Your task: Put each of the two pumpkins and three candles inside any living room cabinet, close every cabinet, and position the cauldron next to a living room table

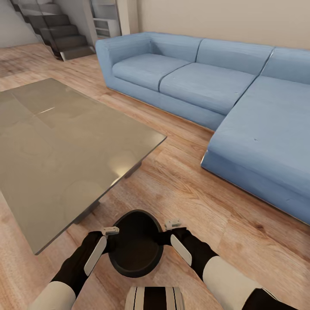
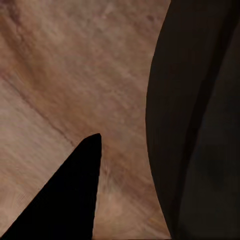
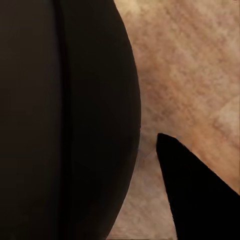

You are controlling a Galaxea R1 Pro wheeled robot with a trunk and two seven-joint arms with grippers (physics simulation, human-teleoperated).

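Head view: cauldron [image 1: 135, 245] beside table [image 1: 64, 146].

L wrist cam: cauldron [image 2: 200, 120], dark curved wall w/ a vertical seam, close up. One black gripper finger [image 2: 65, 200], pointed tip, just beside it over wood floor [image 2: 75, 65]. Jaw state unclear.

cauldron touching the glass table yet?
Apart. Head view shows a strip of wood floor between the cauldron and the table edge; the cauldron sits between both hands.

cauldron [image 1: 136, 245]: 1 | table [image 1: 64, 146]: 1 | sofa [image 1: 224, 94]: 1 | gripper: 2
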